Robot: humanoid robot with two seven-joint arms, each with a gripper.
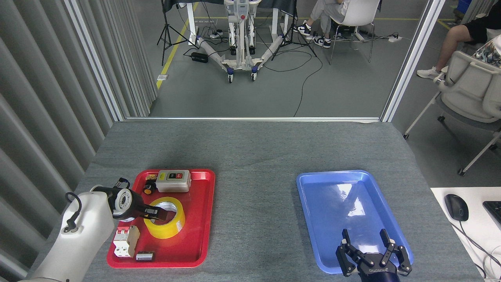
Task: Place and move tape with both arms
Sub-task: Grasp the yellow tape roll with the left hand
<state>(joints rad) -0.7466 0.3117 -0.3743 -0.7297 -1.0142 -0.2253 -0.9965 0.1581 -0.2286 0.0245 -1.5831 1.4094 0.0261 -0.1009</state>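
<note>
Reaching arm: the white left arm [84, 231] comes in from the lower left corner, and its black left gripper [158, 214] is down at the tape, over the left part of the roll.
Left gripper state: dark and seen nearly end-on; whether the fingers are spread or clamped on the roll's wall cannot be told.
Tape: the yellow tape roll [165, 217] lies flat in the middle of the red tray [201, 219], its white core facing up.
Red tray contents: a grey push-button switch box [173, 180] sits at the far edge; a small black-and-orange part [148, 189] lies just beside it on the left; a white circuit breaker with red toggles [126, 241] stands at the near-left; a small dark block [145, 256] lies near the front rim.
Table: grey felt-like surface [254, 156] under both trays.
Blue tray: the blue tray [309, 203] lies well apart to the right of the red one.
Right gripper: the black right gripper [367, 248] hovers over the blue tray's near end, fingers spread wide with nothing between them.
</note>
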